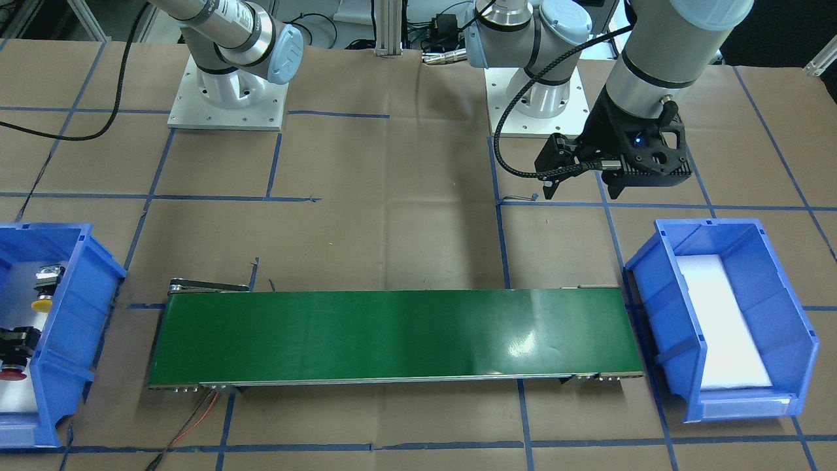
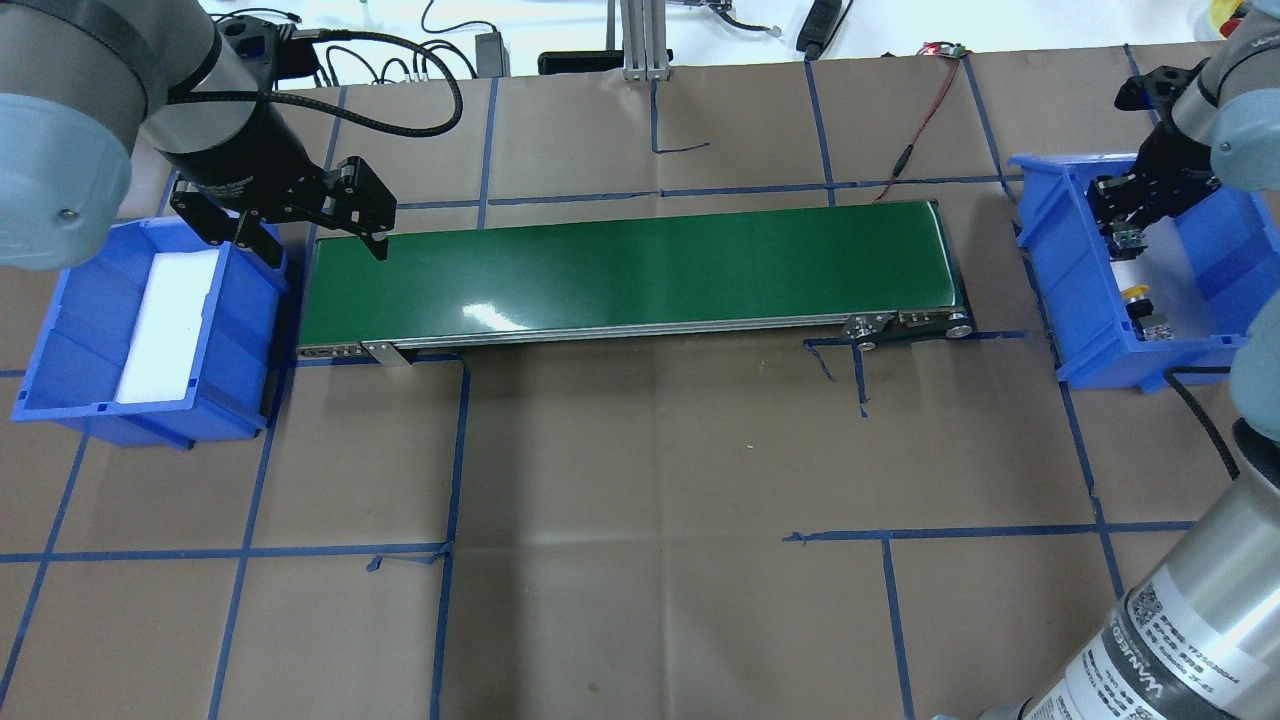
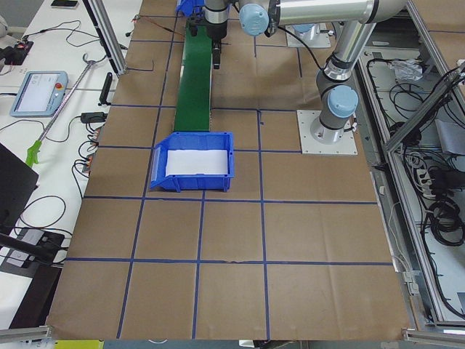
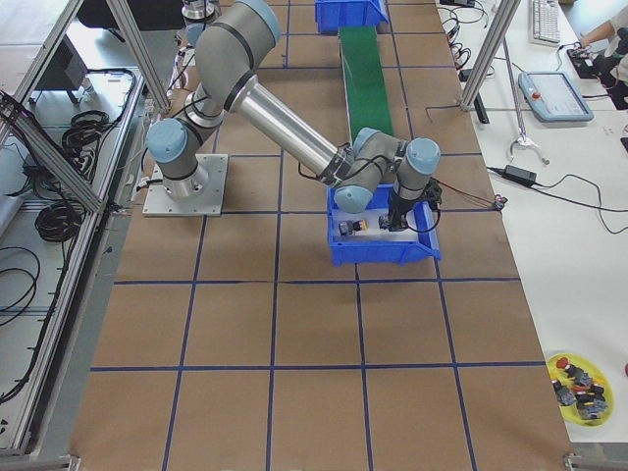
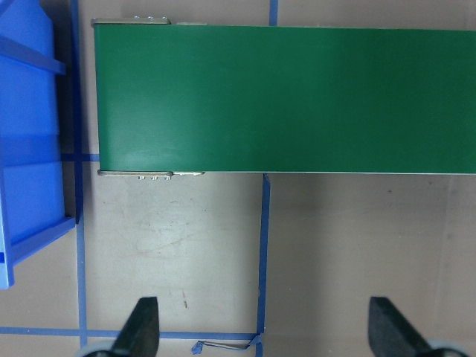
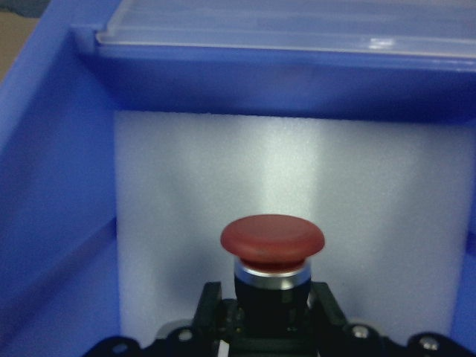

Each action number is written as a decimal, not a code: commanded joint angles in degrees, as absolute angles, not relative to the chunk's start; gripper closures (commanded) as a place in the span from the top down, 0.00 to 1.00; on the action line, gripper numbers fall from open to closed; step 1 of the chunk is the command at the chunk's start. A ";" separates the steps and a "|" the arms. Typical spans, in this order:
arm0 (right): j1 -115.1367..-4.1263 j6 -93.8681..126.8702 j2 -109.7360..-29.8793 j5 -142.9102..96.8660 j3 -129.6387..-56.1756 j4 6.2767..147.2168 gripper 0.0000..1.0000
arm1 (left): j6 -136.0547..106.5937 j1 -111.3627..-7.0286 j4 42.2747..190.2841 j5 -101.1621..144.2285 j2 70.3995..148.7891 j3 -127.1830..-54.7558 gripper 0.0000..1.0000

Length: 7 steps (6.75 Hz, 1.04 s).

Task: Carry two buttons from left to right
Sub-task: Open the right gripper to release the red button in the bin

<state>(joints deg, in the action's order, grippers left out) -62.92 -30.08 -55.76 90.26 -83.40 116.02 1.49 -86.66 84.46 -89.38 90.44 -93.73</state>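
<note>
Right gripper (image 6: 266,321) was down inside the blue bin (image 2: 1060,300) at the robot's right, jaws opening around the black body of the red push-button (image 6: 272,239) over the white foam liner (image 6: 186,186); lift-off could not be judged. Risk noted: a narrow hold below the mushroom cap could let it twist or slip on the lift, or knock the bin wall or the yellow push-button (image 1: 43,303) lying near it. That bin held both buttons; the far blue bin (image 2: 60,335), beyond the green conveyor belt (image 2: 630,265), held only a white foam pad (image 2: 165,320), the left gripper (image 2: 322,248) beside it spread wide and empty.
</note>
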 commanded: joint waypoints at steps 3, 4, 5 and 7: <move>-62.75 -29.89 -54.67 90.18 -82.62 117.77 0.91 | 1.49 -86.66 84.46 -89.47 90.44 -93.78 1.00; -62.75 -29.53 -55.10 90.26 -82.44 117.69 0.92 | 1.49 -86.66 84.46 -89.39 90.44 -93.78 1.00; -62.75 -29.53 -55.63 90.35 -82.27 117.25 0.92 | 1.49 -86.66 84.46 -89.47 90.44 -93.78 1.00; -62.84 -29.10 -58.60 90.35 -81.13 116.90 0.99 | 1.49 -86.66 84.46 -89.47 90.44 -93.87 1.00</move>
